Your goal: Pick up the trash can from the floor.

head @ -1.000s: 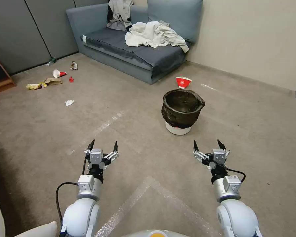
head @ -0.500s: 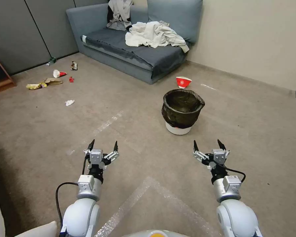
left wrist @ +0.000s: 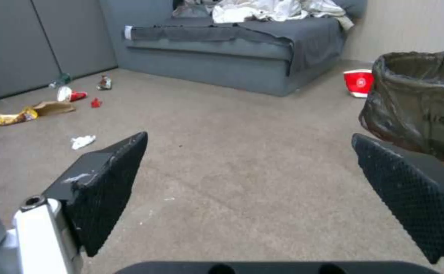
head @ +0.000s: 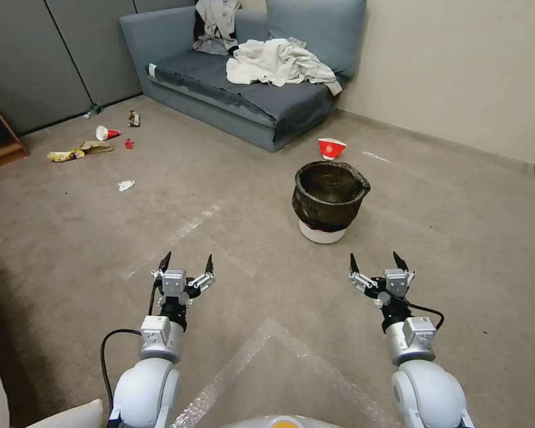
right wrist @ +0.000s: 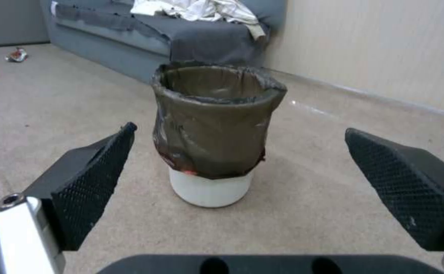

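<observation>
The trash can (head: 329, 202) stands upright on the floor (head: 238, 226), ahead of the robot and slightly right of centre, nearer the right gripper (head: 374, 266) than the left gripper (head: 185, 263). Both grippers hover well above the carpet with jaws spread wide and nothing between them. In the right wrist view the trash can (right wrist: 212, 133) sits framed between the two textured fingers (right wrist: 92, 182), apart from both. In the left wrist view it (left wrist: 425, 102) lies off to one side, beyond the finger (left wrist: 414, 190) there.

A wrinkled black bag (head: 330, 193) lines the can and folds down over most of its wall, leaving a white band bare at the base. The interior appears empty, though its bottom is in shadow. A red-and-white paper bowl (head: 331, 148) rests on the floor just behind the can.

Open carpet surrounds the can on the near side and on both flanks. A grey sofa (head: 244, 89) heaped with pale cloth (head: 279, 62) stands beyond it, against a cream wall (head: 458, 65). Scattered litter (head: 95, 142) lies well apart, to the far left.
</observation>
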### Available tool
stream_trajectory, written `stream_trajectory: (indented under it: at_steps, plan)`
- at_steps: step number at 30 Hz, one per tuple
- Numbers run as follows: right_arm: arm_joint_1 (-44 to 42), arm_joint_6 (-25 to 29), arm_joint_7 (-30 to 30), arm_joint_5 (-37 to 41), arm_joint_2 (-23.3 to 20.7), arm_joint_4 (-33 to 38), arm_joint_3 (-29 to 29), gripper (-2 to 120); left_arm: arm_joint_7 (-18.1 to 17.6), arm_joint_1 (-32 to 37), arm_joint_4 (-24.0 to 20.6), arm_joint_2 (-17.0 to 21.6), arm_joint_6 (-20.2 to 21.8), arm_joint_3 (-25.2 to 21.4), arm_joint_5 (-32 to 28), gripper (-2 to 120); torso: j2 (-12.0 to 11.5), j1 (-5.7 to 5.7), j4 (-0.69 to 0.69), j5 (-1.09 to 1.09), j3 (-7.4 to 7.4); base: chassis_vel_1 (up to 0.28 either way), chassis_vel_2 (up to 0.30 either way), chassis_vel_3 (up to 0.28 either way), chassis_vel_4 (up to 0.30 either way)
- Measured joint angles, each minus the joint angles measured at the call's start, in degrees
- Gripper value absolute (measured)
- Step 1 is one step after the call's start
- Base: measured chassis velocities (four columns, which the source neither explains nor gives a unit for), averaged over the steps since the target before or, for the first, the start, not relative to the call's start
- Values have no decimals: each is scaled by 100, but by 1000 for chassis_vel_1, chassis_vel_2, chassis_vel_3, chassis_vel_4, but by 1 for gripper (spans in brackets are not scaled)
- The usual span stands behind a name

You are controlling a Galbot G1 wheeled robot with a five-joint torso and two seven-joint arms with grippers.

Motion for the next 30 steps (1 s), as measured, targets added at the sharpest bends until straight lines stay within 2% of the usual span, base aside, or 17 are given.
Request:
stream_trajectory:
  at_steps: [4,8,9,13,14,17,18,21,30]
  plan:
    - [-47,-24,9,1,13,82,0,100,-14,58,-80,7,3,-9,-6,100,0,0,0,-1,0,0,0,0,0]
    - [-410,-262,89,53,143,797,-30,100,-176,538,-806,89,89,-115,-127,100,0,0,1,0,0,0,0,0,0]
    - [-410,-262,89,53,143,797,-30,100,-176,538,-806,89,89,-115,-127,100,0,0,1,0,0,0,0,0,0]
    - [-905,-591,200,129,324,1772,-73,100,-382,1165,-1747,193,207,-254,-281,100,0,0,0,0,-1,0,0,0,0]
    - [-905,-591,200,129,324,1772,-73,100,-382,1165,-1747,193,207,-254,-281,100,0,0,0,0,-1,0,0,0,0]
    - [-1215,-796,269,178,433,2383,-101,100,-512,1563,-2347,260,286,-343,-379,100,0,0,0,0,-1,0,0,0,0]
    - [-1215,-796,269,178,433,2383,-101,100,-512,1563,-2347,260,286,-343,-379,100,0,0,0,0,-1,0,0,0,0]
    - [-1459,-1158,286,232,483,2848,-123,100,-689,1978,-2856,362,365,-468,-375,100,1,-1,0,0,-1,0,0,0,0]
    - [-1462,-1343,242,247,397,2853,-126,100,-804,2088,-2923,428,401,-533,-251,100,0,0,0,0,-1,0,0,0,0]
